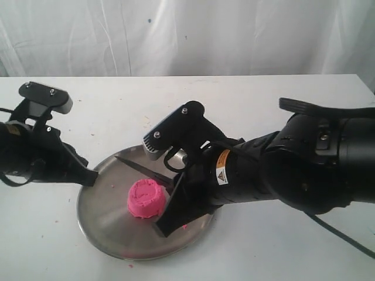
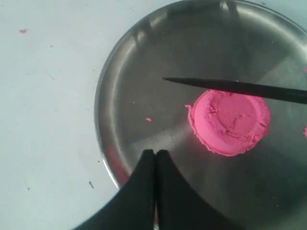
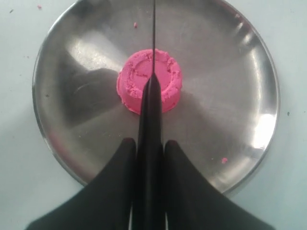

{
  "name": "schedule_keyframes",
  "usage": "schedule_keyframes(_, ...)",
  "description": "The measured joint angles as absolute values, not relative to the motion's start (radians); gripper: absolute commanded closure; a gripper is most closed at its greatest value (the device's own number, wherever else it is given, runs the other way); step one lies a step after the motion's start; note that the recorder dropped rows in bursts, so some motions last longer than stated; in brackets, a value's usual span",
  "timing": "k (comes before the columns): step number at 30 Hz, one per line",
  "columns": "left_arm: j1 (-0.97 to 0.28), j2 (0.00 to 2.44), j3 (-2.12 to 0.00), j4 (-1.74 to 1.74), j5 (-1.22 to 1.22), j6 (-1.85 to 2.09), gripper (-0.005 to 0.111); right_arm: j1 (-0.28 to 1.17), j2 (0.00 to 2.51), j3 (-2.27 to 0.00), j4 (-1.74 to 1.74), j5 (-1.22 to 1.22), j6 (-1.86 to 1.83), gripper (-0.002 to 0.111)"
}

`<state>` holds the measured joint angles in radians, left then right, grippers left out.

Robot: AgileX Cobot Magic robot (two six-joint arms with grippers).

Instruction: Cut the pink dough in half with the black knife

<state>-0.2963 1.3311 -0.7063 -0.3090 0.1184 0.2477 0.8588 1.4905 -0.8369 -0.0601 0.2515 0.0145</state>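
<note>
Both arms are matte black. The right arm (image 1: 304, 167) carries a white-and-orange warning label (image 1: 222, 168), a grey screwed camera housing (image 1: 165, 136) and looping black cables; tapered black fingers (image 3: 115, 191).

Bright diffuse light, plate (image 3: 249, 86) glare, soft focus

- This looks like a robot lab or test bench, not a home or kitchen.
- A plain white table (image 1: 246, 96) serves as the work surface, with a white fabric backdrop (image 1: 187, 35) hung behind it like a staged recording area.
- Two black robot arms reach in from either side; the right arm (image 1: 316, 164) carries a yellow warning label (image 1: 222, 167).
- The props are sparse and staged: a round steel plate (image 1: 105, 219) holding a lump of pink dough (image 1: 145, 199), with tiny pink crumbs (image 2: 22, 31) scattered on the tabletop.
</note>
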Motion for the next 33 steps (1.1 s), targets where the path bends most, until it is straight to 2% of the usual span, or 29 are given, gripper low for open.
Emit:
schedule_keyframes(10,-0.352,1.324,-0.649,-0.351,0.0,0.246,0.107,0.884,1.549,-0.834,-0.049,0.239,0.011,0.108)
schedule_keyframes(33,-0.354,1.324,-0.649,-0.351,-0.011,0.246,0.107,0.878,1.601,-0.834,-0.076,0.196,0.011,0.108)
